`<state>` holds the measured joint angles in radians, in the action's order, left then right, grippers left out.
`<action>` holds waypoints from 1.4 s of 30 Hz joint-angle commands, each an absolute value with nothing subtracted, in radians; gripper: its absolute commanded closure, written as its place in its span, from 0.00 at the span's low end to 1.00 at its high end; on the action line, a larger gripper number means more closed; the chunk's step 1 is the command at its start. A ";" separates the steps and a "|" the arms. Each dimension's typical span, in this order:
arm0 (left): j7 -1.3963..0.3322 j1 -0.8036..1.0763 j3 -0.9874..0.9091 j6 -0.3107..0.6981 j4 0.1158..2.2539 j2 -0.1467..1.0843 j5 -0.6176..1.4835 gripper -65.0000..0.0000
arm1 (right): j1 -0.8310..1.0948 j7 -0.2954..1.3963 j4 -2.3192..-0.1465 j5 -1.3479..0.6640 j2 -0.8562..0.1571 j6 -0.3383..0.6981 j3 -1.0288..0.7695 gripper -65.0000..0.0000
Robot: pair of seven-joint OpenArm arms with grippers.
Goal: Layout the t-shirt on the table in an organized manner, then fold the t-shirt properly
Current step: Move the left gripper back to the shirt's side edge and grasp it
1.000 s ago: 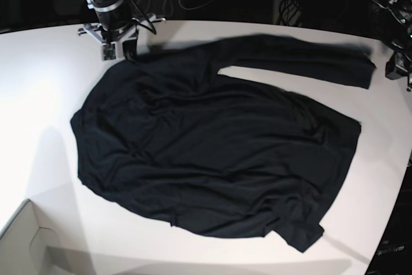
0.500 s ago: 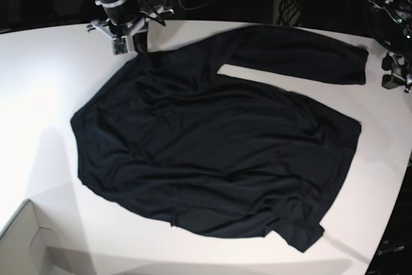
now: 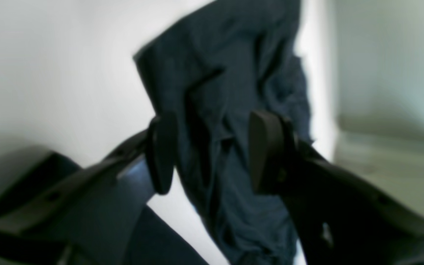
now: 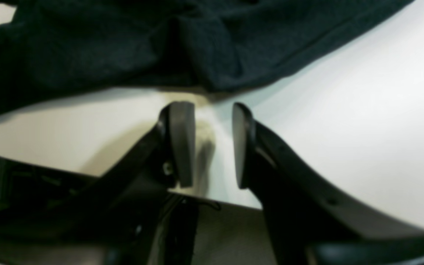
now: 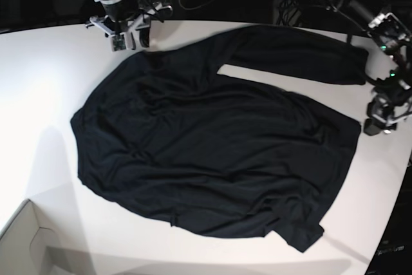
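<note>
While both claws stand apart from the cloth: the spreading step looks done

Shirt: the t-shirt (image 5: 212,152) lies spread across the middle of the table (image 5: 38,82), body mostly flat with soft wrinkles, one sleeve stretched toward the left claw's side, a small flap turned out at the near hem

Right claw: the right gripper (image 5: 131,35) sits just beyond the shirt's far corner; in the right wrist view (image 4: 212,143) its jaws are parted with only bare tabletop between them, the dark hem lying just ahead of the tips, so it has released

Left claw: the left gripper (image 5: 380,123) hangs just off the shirt's side edge, below the sleeve end; in the left wrist view (image 3: 212,151) its jaws are apart and the shirt's body shows in the gap behind them, apparently not pinched, so it reads as let go

Just changed: a second ago the right claw was at the shirt's corner and the left one was barely in view at the sleeve end; both have since opened, the left one moving along the shirt's side, and the sleeve end has settled a little nearer the body

Meaning for the task: layout seems finished; folding is the likely next stage, and the sleeve is the natural first thing to bring in

Beyond: a cardboard box (image 5: 26,249) corner at the near edge, well away from both claws
</note>
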<state>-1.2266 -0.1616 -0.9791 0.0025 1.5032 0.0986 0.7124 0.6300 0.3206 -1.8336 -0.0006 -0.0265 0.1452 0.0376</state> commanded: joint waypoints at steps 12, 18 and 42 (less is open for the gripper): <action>-0.924 -0.183 -0.743 0.004 1.377 0.064 0.673 0.54 | 0.638 0.302 -1.850 -0.002 -0.047 0.150 0.036 0.72; -0.883 -0.186 -0.739 0.004 1.336 0.065 0.677 0.54 | 0.631 0.303 -1.850 -0.002 -0.051 0.150 0.036 0.72; -0.875 -0.205 -0.745 0.004 1.293 0.065 0.682 1.00 | 0.613 0.305 -1.845 -0.002 -0.071 0.150 0.036 0.72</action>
<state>-0.8848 -0.1886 -0.7441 -0.0010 1.2709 0.0525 0.6689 0.6094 0.3279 -1.8320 -0.0002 -0.0666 0.1452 0.0357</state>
